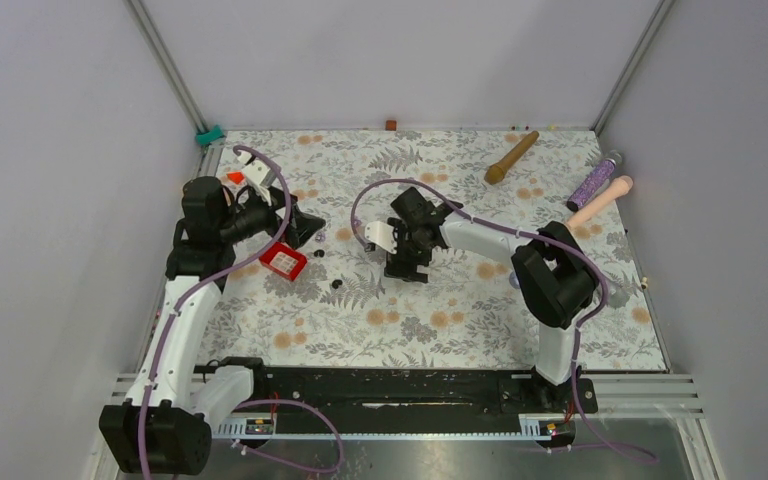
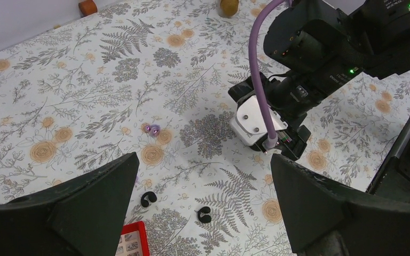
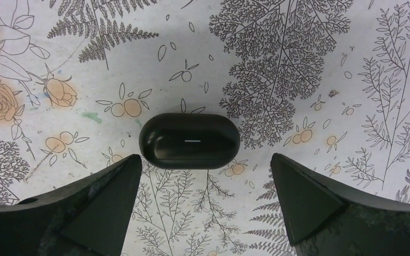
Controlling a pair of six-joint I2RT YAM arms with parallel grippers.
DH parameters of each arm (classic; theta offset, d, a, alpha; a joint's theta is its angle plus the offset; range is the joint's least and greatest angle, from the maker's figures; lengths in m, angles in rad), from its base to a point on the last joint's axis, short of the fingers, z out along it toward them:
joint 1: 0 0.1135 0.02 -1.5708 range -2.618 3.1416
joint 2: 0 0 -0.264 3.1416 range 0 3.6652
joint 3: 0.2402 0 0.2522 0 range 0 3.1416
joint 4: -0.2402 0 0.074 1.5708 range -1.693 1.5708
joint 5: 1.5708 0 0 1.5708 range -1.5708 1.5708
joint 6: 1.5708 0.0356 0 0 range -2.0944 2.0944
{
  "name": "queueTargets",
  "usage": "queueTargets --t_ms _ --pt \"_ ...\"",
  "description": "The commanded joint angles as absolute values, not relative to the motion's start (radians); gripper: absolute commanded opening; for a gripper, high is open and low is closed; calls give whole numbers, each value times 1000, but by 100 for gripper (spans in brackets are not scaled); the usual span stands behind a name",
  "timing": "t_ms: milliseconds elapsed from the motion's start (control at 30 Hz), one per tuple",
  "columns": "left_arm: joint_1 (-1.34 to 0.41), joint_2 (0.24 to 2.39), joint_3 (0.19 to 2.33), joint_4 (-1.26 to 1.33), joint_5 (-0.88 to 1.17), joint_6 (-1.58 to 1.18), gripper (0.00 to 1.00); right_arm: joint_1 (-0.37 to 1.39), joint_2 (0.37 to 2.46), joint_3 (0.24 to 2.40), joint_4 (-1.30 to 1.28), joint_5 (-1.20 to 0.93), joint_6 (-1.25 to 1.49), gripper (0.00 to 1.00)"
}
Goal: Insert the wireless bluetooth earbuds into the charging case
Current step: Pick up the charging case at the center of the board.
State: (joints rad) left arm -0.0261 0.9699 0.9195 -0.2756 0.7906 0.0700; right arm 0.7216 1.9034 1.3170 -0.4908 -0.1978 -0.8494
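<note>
The floral table [image 1: 440, 330] is carrying a red tray [image 1: 283, 263] near its left edge, with black earbuds [image 2: 148, 199] and purple earbuds [image 2: 152, 129] lying nearby, a black charging case [image 3: 189, 141] sitting mid-table, and a wooden stick [image 1: 511, 158] lying near the far edge.

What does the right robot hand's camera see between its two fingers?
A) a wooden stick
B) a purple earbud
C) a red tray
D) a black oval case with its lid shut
D: in the right wrist view the black oval case lies shut on the flowered table, seen between the spread fingers of the right gripper.
</note>
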Motion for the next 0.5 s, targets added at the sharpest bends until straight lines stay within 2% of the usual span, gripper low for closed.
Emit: queueTargets --t_ms 0,467 --pt "-21 942 910 -226 822 77 98 749 1930 1363 -550 -152 -860 99" --pt "-21 931 899 -202 824 68 99 758 1975 1410 -599 -98 -807 100"
